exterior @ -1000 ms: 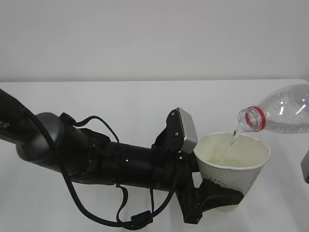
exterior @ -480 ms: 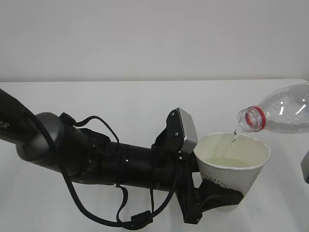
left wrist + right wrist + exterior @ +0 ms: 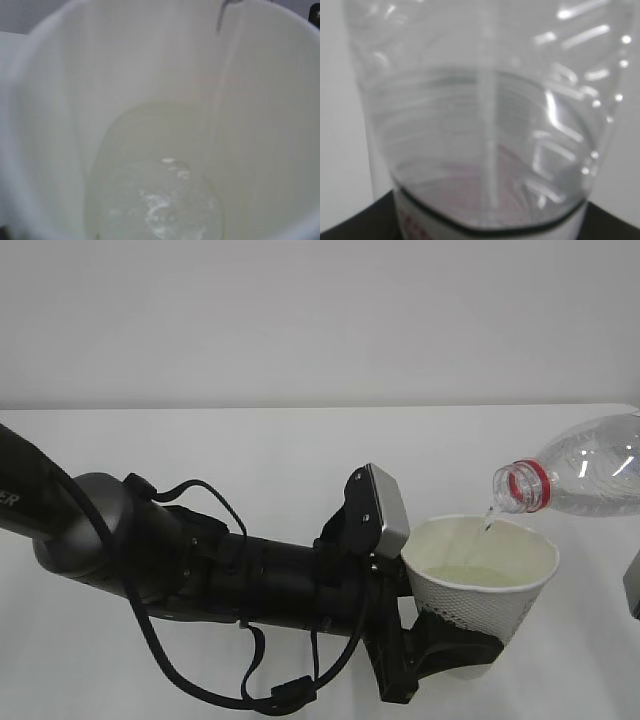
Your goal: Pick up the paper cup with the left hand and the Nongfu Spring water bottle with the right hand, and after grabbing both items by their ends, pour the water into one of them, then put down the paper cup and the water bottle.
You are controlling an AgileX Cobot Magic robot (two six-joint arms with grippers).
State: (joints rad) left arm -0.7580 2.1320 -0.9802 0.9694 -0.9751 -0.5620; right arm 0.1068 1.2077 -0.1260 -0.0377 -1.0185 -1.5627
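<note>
The white paper cup (image 3: 485,575) is off the table, upright, with my left gripper (image 3: 455,645) shut on its lower part, black fingers wrapped round the base. The clear Nongfu Spring water bottle (image 3: 590,475) with a red neck ring lies almost level at the right edge, its mouth just above the cup's far rim. A thin trickle of water (image 3: 487,523) falls from the mouth into the cup. The left wrist view looks into the cup (image 3: 60,125), where water (image 3: 160,200) covers the bottom. The bottle (image 3: 485,100) fills the right wrist view; my right gripper's fingers show at the bottom on either side of it.
My left arm (image 3: 200,565) with looping cables lies across the front of the white table (image 3: 250,450). A dark part of the right arm (image 3: 633,585) shows at the right edge. A plain pale wall stands behind the table.
The stream from the bottle has thinned from a steady pour to a trickle. Cup, bottle and both arms have hardly moved.
</note>
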